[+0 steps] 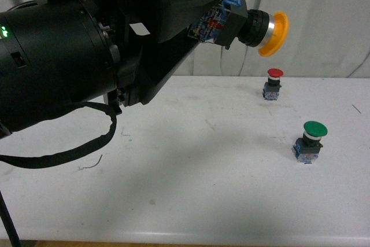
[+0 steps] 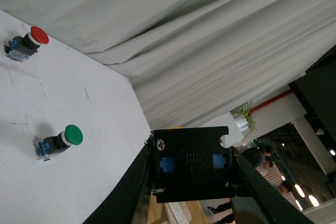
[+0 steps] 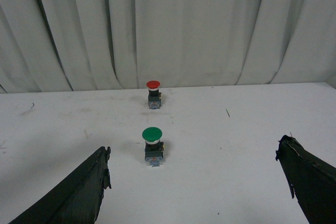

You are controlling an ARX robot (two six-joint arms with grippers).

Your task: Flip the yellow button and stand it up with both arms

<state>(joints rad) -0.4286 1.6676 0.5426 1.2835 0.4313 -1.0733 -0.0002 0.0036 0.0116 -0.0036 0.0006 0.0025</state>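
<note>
**Yellow button held in the air, lying sideways**

The left gripper [image 2: 192, 167] is closed on the blue-grey base of the yellow button [image 1: 258, 27]. It holds the button high above the white table [image 1: 191, 195], clear of everything else. In the front view the button's long axis is almost level: the base is at 9 o'clock between the fingers, and the cap is at 3 o'clock, dipping a little toward 4. The cap is a round orange-yellow mushroom, with a silver ring and a black collar behind it. The right gripper [image 3: 193, 148] is wide open and empty. Its camera shows only the red switch [image 3: 153, 94] and the green switch [image 3: 153, 145]. I judge that the cap must come up to 12 o'clock, and its free end is the side the right arm can take.
</note>
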